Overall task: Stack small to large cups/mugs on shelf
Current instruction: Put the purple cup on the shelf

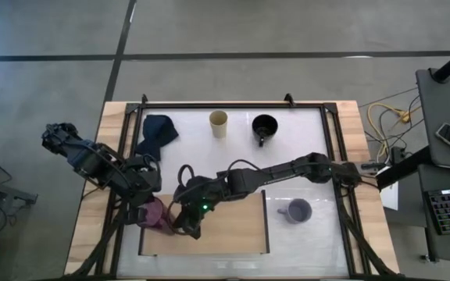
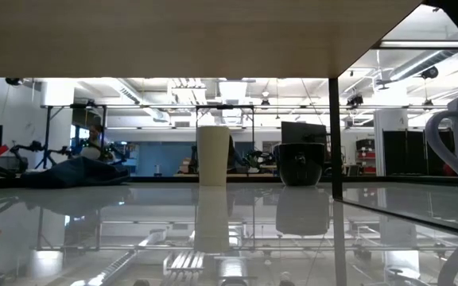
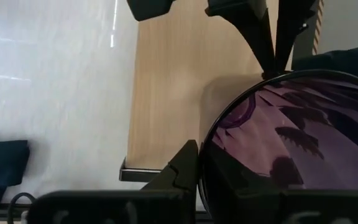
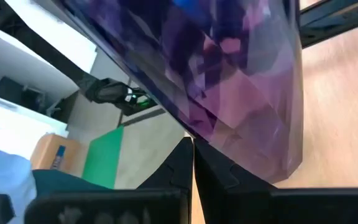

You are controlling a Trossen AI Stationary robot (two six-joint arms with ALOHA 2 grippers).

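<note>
One cup, the purple tumbler [image 1: 157, 214], is in work now. It is at the left end of the shelf [image 1: 233, 234], over the board's left edge, and both grippers meet at it. The left gripper [image 1: 148, 209] comes from the left side and the right gripper [image 1: 187, 222] reaches across the board from the right. Both have their fingers pressed fully together. In the left wrist view the dark rim of the tumbler [image 3: 291, 143] lies against that arm's finger, and in the right wrist view the purple wall [image 4: 229, 93] sits just above the closed fingers, so each seems to pinch or touch the tumbler. Which one really carries it is not sure from these pictures.

The step appears to be the placing of the first, smallest cup on the shelf. The next move probably calls for setting it upright on the wood and freeing it without tipping, because two grippers are crowded on one light cup.

Three vessels are not yet stacked. The beige cup [image 1: 219, 123] and the black mug [image 1: 265, 127] stand near the far edge of the table, and the lavender-grey mug [image 1: 298, 211] stands just beside the shelf on its right. A dark blue cloth [image 1: 156, 133] lies at the far left, apart from the cups. The right arm stretches over the table between the far cups and the shelf, so it may hinder a reach to them.
</note>
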